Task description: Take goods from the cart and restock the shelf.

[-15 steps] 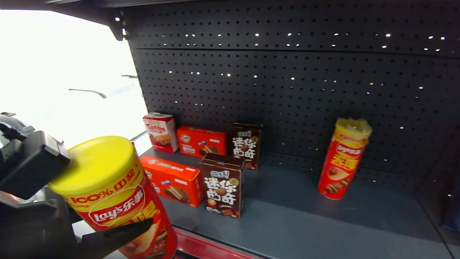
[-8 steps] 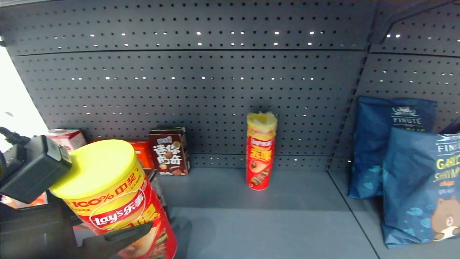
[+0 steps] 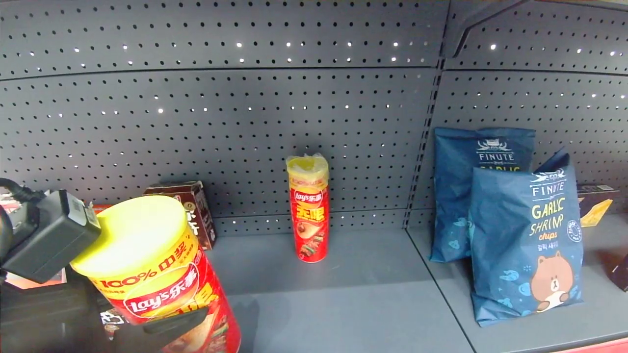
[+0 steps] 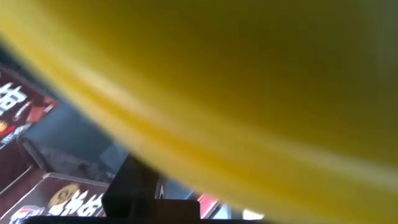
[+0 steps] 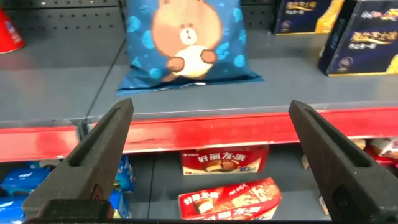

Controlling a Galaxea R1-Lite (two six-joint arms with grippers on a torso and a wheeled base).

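One chip can standing on the shelf, second chip can clamped in left gripper, not yet placed; right gripper spread wide, empty.

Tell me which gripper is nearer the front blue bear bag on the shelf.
Right. The right gripper, open, sits just in front of the bear bag, slightly below the red shelf edge. The left gripper holds a chips can far to the left of it.
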